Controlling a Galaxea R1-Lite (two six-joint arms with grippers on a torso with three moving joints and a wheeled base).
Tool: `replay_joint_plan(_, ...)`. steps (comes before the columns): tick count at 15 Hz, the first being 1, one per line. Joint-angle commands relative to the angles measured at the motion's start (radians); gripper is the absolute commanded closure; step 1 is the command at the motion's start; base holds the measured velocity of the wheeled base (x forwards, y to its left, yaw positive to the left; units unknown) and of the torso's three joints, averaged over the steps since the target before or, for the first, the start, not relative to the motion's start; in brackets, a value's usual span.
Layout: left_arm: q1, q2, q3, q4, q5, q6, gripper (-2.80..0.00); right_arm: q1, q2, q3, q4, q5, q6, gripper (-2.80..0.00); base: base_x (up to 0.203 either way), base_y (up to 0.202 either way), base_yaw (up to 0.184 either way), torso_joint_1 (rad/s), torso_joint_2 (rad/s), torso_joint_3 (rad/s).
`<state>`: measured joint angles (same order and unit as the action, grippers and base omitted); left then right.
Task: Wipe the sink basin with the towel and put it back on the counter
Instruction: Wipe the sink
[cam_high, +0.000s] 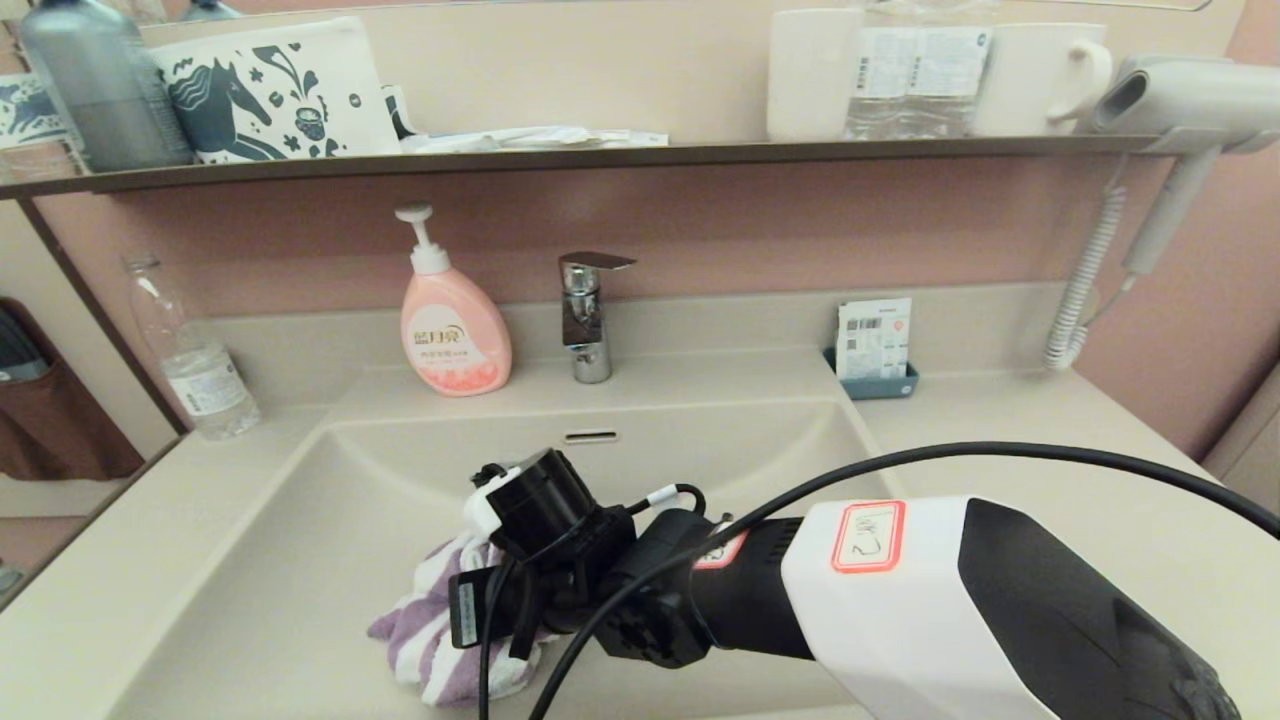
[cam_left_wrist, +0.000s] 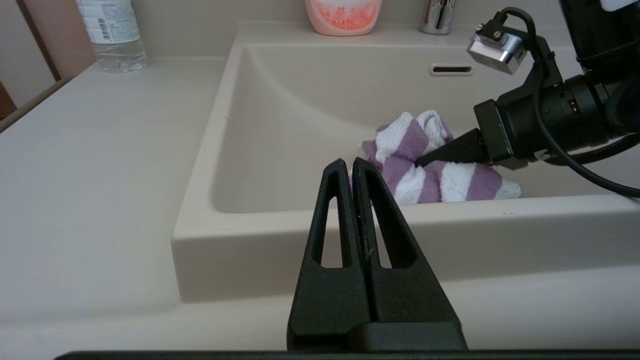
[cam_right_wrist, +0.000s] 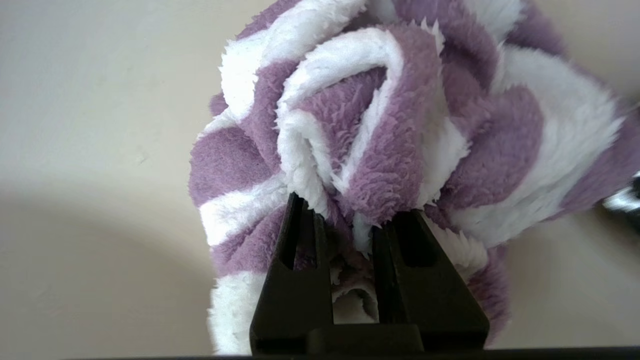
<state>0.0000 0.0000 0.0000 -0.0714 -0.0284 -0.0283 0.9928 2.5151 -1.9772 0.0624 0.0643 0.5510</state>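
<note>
The purple and white striped towel (cam_high: 425, 640) lies bunched on the floor of the beige sink basin (cam_high: 300, 560), near its front. My right gripper (cam_right_wrist: 345, 220) is shut on a fold of the towel (cam_right_wrist: 380, 125) and presses it onto the basin floor (cam_right_wrist: 90, 150). In the head view the wrist camera hides those fingers. From the left wrist view, the towel (cam_left_wrist: 435, 175) sits under the right arm's fingers (cam_left_wrist: 450, 150). My left gripper (cam_left_wrist: 352, 167) is shut and empty, parked before the basin's front rim. The counter (cam_high: 1050, 430) flanks the basin. The overflow slot (cam_high: 590, 437) shows; the drain plug is hidden.
A pink soap pump bottle (cam_high: 455, 330) and a chrome faucet (cam_high: 587, 315) stand behind the basin. A water bottle (cam_high: 195, 360) stands on the left counter, a blue tray of packets (cam_high: 875, 355) on the right. A hair dryer (cam_high: 1180, 110) hangs at right above.
</note>
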Motion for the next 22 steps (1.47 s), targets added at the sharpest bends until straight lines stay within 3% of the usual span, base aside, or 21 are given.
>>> replay_joint_plan(1, 0.000, 0.002, 0.000, -0.001, -0.001, -0.001, 0.00, -0.020, -0.002, 0.000, -0.013, -0.033, -0.014, 0.00, 0.000, 0.000, 0.000, 0.000, 0.00, 0.000)
replay_joint_plan(5, 0.000, 0.002, 0.000, -0.001, -0.001, -0.001, 0.00, -0.064, 0.001, 0.000, -0.089, -0.041, -0.050, 0.00, 0.000, 0.000, 0.000, 0.000, 0.00, 0.000)
replay_joint_plan(11, 0.000, 0.002, 0.000, -0.001, -0.001, -0.001, 0.00, -0.119, 0.004, 0.000, -0.079, -0.097, -0.101, 0.00, 0.000, 0.000, 0.000, 0.000, 0.00, 0.000)
replay_joint_plan(22, 0.000, 0.002, 0.000, -0.001, -0.001, -0.001, 0.00, -0.242, -0.050, 0.032, 0.219, -0.278, -0.106, 0.00, 0.000, 0.000, 0.000, 0.000, 0.00, 0.000)
